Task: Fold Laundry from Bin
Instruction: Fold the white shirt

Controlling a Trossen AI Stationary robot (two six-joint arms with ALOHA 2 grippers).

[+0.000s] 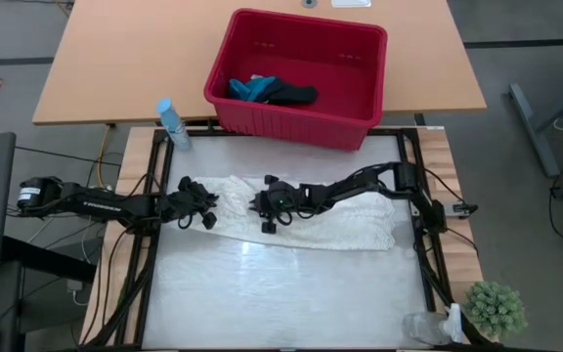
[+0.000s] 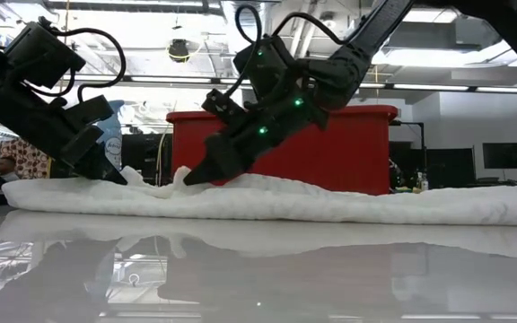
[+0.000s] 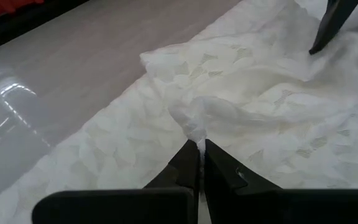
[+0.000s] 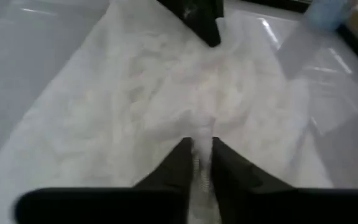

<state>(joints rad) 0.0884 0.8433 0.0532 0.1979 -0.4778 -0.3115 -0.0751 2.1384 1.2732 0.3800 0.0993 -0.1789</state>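
Both grippers are down on the white cloth [image 1: 301, 220], which lies spread across the table [image 1: 262, 293] at about the centre, with the red bin [image 1: 301, 73] behind it at twelve o'clock. Left gripper [image 1: 206, 202] sits at the cloth's nine o'clock end, clamped tight on a small raised pinch of fabric, as its wrist view shows [image 3: 199, 146]. Right gripper [image 1: 259, 205] is just beside it toward three o'clock, its fingers narrowed around a thin ridge of the same cloth [image 4: 202, 148]; they look to be gripping it, though a slim gap shows between them. The step in hand, I judge, is taking hold of one end for a first fold. Next calls for both grips to be firm, then a level lift and a carry toward three o'clock without dragging the rest into wrinkles. A dark cloth [image 1: 294, 94] and a teal cloth [image 1: 252, 88] wait in the bin. A bottle [image 1: 171, 123] stands at ten o'clock; its label is unreadable, and no other writing can be read.
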